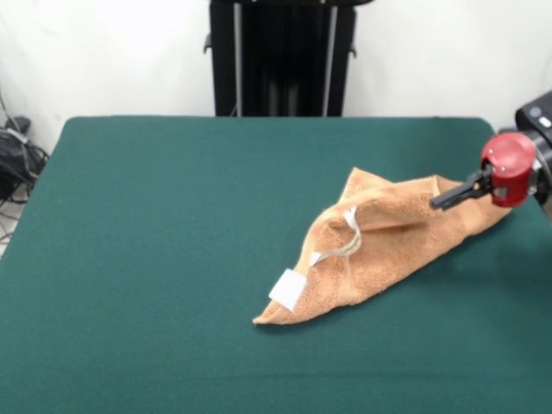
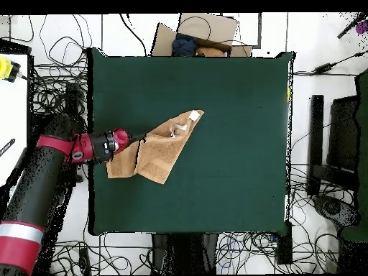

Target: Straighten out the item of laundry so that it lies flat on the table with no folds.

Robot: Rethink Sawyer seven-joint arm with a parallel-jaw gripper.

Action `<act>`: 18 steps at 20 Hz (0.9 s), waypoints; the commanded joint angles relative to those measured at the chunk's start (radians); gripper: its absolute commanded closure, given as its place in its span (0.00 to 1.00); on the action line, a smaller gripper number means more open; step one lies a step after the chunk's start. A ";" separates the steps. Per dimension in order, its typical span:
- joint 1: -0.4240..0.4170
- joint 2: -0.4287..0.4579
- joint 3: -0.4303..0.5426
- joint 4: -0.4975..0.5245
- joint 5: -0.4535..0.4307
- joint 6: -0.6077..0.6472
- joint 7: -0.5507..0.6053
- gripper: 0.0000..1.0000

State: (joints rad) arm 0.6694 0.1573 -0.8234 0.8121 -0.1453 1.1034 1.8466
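Nearest you in the front view, the table [image 1: 155, 259] shows bare green felt across its whole front strip. Just beyond that lies the towel's [image 1: 388, 246] lowest corner, a point resting flat on the felt, with a square white tag [image 1: 288, 289] just above it. From there the towel runs up and to the right as a long, crumpled wedge. You can see it is folded over on itself: a raised ridge crosses the middle, and a thin white loop [image 1: 348, 235] sits in the crease beside it. The towel occupies the right half of the table in this view, well clear of the front and far edges.

At the towel's far right end you find the gripper [image 1: 436, 203], its dark fingers reaching in sideways from the red wrist [image 1: 509, 168] and lying against the cloth's upper edge. The jaws are closed, but you cannot tell from either view whether they are pinched on the fabric; the tips merge with the towel.

From overhead, the towel [image 2: 159, 147] lies near the table's left edge, the gripper [image 2: 139, 139] meeting it at its left side, and the arm [image 2: 43, 180] stretches off the table there.

Beyond the table's far edge stands the black pedestal [image 1: 280, 56] against the white wall.
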 commanded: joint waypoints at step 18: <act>-0.065 0.048 0.058 -0.119 0.074 0.129 0.266 1.00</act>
State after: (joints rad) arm 0.6501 0.1924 -0.8236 0.7465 -0.1428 1.1421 1.8468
